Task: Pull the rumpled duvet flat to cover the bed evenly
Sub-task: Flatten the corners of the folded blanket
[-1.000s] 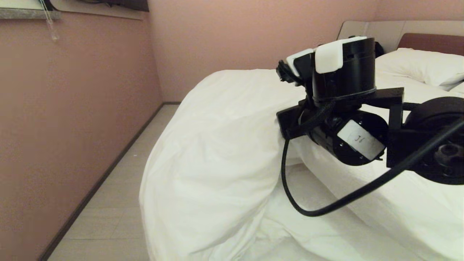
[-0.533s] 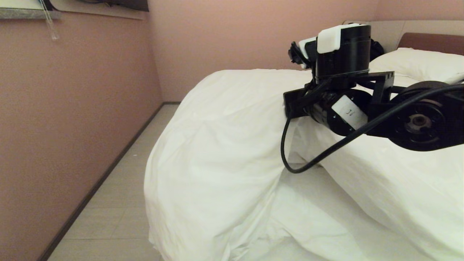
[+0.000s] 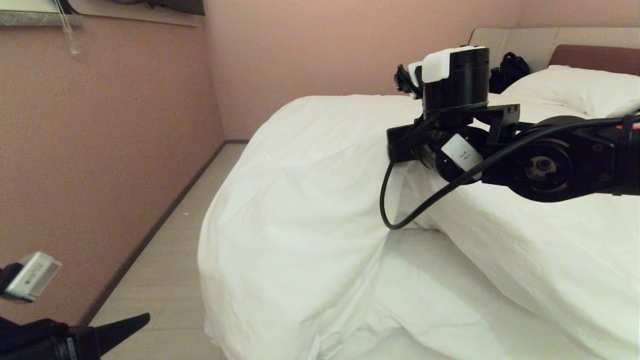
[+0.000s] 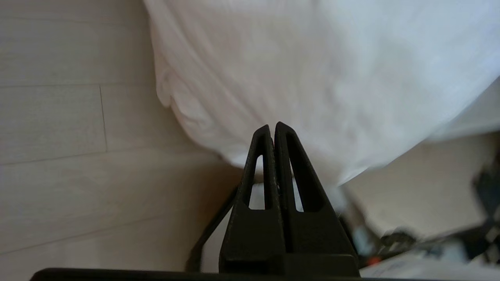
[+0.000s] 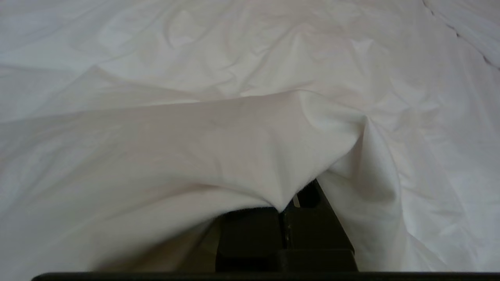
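The white puffy duvet lies rumpled over the bed, and its near corner hangs down toward the floor. My right arm reaches in from the right over the bed. In the right wrist view my right gripper is shut on a fold of the duvet, which drapes over the fingers and hides their tips. My left gripper sits low at the left above the floor. Its fingers are shut with nothing between them, pointing at the duvet's hanging edge.
A pink wall runs along the left, with a strip of pale floor between it and the bed. A white pillow and a dark object lie by the headboard. A black cable loops under my right wrist.
My right arm has moved a little toward the head of the bed, pulling the held duvet fold with it. My left gripper has come into the head view at lower left.
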Tool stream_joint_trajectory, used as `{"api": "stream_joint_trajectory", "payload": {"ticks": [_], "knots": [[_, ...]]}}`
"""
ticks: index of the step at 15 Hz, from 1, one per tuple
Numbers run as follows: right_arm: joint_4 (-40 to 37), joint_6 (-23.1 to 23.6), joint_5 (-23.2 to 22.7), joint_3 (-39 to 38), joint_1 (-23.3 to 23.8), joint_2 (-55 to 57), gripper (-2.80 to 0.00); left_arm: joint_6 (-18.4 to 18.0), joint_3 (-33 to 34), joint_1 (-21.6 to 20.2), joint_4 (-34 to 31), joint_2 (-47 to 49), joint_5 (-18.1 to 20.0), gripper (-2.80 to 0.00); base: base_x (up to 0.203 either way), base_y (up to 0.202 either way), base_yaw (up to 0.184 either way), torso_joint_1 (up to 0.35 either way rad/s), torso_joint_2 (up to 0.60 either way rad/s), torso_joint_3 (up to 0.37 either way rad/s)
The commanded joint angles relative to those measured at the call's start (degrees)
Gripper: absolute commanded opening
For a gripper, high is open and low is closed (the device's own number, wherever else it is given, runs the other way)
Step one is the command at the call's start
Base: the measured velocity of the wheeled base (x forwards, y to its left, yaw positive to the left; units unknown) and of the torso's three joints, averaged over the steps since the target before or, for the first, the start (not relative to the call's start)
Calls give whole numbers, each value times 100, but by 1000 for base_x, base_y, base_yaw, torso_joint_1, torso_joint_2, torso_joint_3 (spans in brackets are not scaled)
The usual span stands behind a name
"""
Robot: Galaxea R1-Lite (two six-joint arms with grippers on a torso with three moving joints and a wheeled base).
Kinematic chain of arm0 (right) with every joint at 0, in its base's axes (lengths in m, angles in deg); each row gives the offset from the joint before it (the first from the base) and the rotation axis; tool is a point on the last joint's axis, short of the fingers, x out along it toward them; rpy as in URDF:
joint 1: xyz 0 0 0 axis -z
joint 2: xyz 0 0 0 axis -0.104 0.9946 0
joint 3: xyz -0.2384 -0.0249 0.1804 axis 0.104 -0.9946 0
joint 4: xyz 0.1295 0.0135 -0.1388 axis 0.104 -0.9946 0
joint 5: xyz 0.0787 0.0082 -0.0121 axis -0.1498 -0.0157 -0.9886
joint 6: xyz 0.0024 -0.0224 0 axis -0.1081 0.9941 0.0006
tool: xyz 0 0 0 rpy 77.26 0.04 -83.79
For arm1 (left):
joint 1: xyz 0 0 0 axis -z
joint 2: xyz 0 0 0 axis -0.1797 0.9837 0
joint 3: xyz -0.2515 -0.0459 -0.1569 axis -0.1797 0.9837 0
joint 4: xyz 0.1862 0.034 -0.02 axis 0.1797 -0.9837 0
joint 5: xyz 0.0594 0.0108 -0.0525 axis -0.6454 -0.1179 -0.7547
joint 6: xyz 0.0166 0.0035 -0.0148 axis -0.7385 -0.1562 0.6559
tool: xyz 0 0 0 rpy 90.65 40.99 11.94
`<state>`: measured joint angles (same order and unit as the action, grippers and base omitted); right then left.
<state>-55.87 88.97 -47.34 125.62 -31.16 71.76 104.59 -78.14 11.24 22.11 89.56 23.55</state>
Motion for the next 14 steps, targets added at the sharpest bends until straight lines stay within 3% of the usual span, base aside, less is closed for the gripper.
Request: {"api": "stream_joint_trajectory", "payload": {"ticks": [1,6,10,13,14], "knots": [[-10,-180,20,165,79,201,-280,-367,-7,356,50,678,28,-280,0,0,0,0,0,0],[-28,-331,20,349,127,421,-280,-537,-40,1305,30,651,-6,-280,0,0,0,0,0,0],[-28,-428,-15,349,136,484,-280,-538,-402,1569,113,1430,-107,-280,0,0,0,0,0,0],[-28,-429,-37,384,161,550,-280,-525,-564,1814,504,2138,-729,-280,0,0,0,0,0,0],[-26,-433,-91,384,168,565,-280,-529,-511,1938,788,2315,-907,0,0,0,0,0,0,0]]}}
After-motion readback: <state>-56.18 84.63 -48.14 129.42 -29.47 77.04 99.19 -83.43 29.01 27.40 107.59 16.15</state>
